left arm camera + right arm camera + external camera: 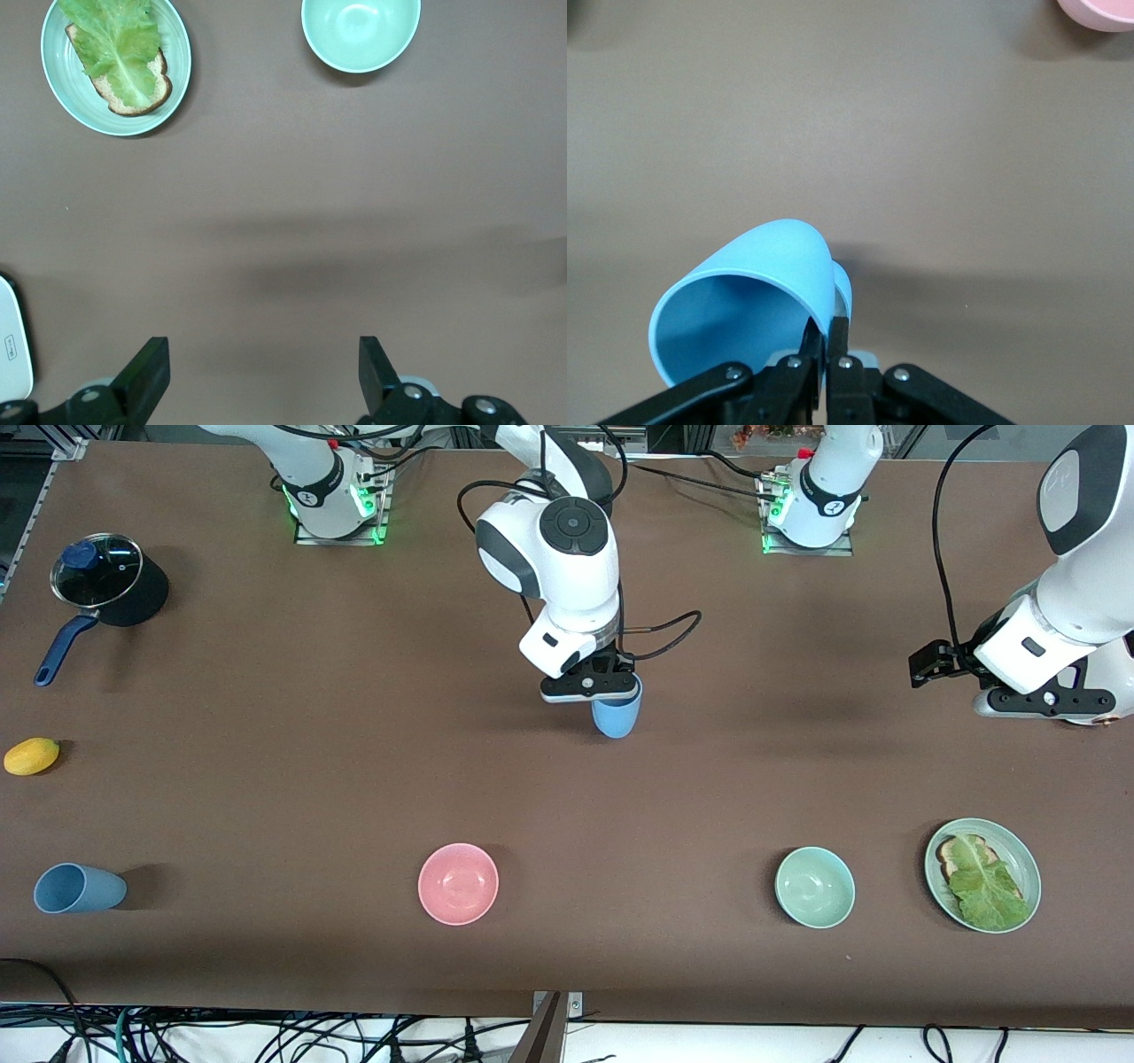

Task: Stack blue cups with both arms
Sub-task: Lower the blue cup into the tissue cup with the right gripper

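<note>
A light-blue cup (617, 715) hangs over the middle of the table, tilted, with my right gripper (620, 689) shut on its rim. In the right wrist view one finger is inside the cup (744, 292) and one outside, the gripper (828, 332) pinching the wall. A second blue cup (78, 888) stands upright at the right arm's end of the table, close to the front camera. My left gripper (1050, 701) waits open over bare table at the left arm's end. Nothing lies between its fingers (146, 376) in the left wrist view.
A pink bowl (458, 883), a pale-green bowl (814, 887) and a green plate (1019, 855) with bread and lettuce stand along the edge nearest the front camera. A lidded pot (102, 577) and a yellow fruit (31, 755) sit at the right arm's end.
</note>
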You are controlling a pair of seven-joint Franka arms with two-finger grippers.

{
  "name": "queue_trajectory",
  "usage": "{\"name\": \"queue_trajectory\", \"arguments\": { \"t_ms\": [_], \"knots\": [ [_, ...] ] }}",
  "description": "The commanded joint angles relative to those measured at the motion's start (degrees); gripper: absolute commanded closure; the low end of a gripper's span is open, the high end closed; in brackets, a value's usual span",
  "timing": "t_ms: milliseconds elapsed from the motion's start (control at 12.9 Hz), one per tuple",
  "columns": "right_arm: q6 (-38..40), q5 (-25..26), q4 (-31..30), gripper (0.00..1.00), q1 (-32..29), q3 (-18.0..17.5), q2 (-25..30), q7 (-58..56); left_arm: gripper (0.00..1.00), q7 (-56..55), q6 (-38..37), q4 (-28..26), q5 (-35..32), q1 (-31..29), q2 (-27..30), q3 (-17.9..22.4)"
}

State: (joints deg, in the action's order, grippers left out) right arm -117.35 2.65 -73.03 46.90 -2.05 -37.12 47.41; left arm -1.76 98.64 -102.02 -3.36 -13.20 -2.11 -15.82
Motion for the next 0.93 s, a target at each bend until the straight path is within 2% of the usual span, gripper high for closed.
{"name": "queue_trajectory", "arguments": {
  "t_ms": [0, 387, 851],
  "knots": [
    [0.37, 1.04, 1.76, 1.00, 0.74, 0.73, -0.77, 0.84, 0.05, 4.20, 0.50, -0.90, 1.69, -0.59, 1.32, 0.08],
    [0.37, 0.95, -0.62, 1.00, 0.74, 0.73, -0.15, 0.66, 0.05, 7.03, 0.32, -0.20, 3.62, -1.73, 1.32, 0.08],
    [0.37, 0.43, -0.71, 1.00, 0.74, 0.64, -0.33, 0.84, 0.05, 7.21, -2.04, 2.78, 4.23, -2.09, 1.32, 0.78]
  ]
}}
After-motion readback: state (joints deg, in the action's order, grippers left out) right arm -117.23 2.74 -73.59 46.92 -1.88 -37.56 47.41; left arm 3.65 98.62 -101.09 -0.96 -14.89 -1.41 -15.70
